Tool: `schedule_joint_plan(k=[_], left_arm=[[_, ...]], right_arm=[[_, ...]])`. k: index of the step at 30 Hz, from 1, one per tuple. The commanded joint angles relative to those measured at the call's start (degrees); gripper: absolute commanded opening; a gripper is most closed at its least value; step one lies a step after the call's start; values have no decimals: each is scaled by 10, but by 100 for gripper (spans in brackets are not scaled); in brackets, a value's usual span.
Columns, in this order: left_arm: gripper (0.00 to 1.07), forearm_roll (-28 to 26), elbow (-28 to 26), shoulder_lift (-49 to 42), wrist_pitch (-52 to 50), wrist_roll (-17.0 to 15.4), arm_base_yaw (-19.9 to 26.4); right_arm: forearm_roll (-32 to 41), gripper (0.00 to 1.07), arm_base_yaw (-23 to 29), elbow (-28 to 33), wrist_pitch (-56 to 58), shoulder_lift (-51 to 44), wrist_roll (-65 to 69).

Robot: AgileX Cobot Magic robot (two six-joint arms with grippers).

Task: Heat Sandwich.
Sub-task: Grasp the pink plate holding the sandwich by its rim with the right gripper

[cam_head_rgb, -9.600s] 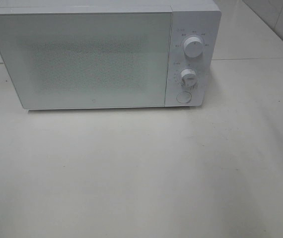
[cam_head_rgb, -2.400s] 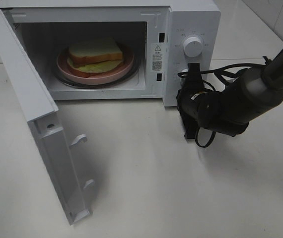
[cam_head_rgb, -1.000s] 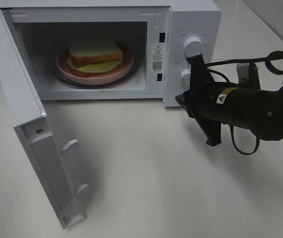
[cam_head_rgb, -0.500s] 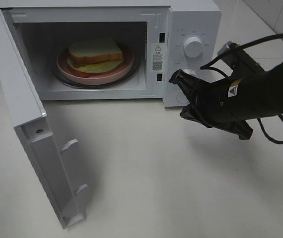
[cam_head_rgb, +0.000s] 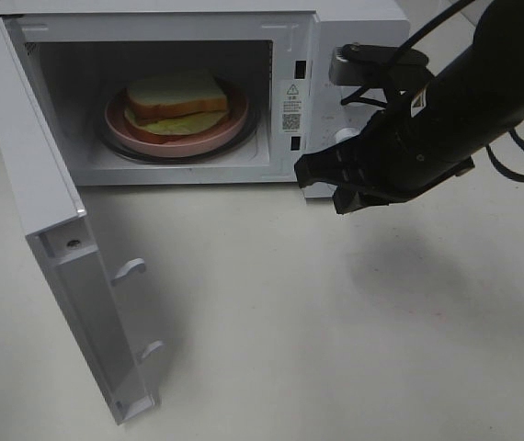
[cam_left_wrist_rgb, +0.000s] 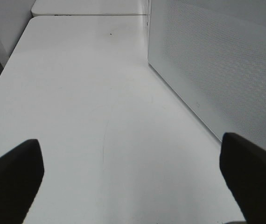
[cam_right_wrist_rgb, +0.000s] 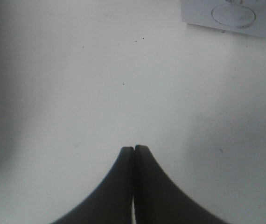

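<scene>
At the far left, out of the high camera's sight, the left hand [cam_left_wrist_rgb: 132, 161] hovers well above the tabletop [cam_head_rgb: 271, 322] with its fingers [cam_left_wrist_rgb: 11, 175] spread wide and nothing between them. The wrist view shows the meshed outer face of the door [cam_head_rgb: 51, 230] just beside it, which to my eye is a waiting post for pushing that door closed. The door itself stands swung fully out to the left, leaving the microwave [cam_head_rgb: 152, 26] cavity exposed. Inside, the sandwich [cam_head_rgb: 175, 96] lies flat on a pink plate [cam_head_rgb: 119, 124] in the middle of the cavity floor, so it looks loaded and ready for heating. It is close to square, so it has no real long axis. Its broad bread face points up, and its crust edge, showing the pale green and red filling, faces the opening, turned slightly so that one corner aims to the right front. Further right, the right hand [cam_head_rgb: 317, 175] hangs above the tabletop in front of the control panel [cam_head_rgb: 329, 110], fingers pressed together and holding nothing. Its tip points left, clear of the doorway, probably so the door can swing past before the dials are turned.
</scene>
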Motion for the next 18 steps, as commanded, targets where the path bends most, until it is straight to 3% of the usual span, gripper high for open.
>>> schedule_joint_plan(k=[1, 7, 16, 18], left_arm=[[97, -2, 2, -13, -3, 2, -4], [97, -2, 2, -13, -3, 2, -4], [97, -2, 2, -13, -3, 2, -4], [97, -2, 2, -13, -3, 2, -4]], right_arm=[[14, 2, 1, -23, 58, -7, -135], [54, 3, 1, -51, 138, -7, -375], [56, 3, 1, -56, 168, -7, -643], [55, 4, 1, -56, 169, -7, -753]])
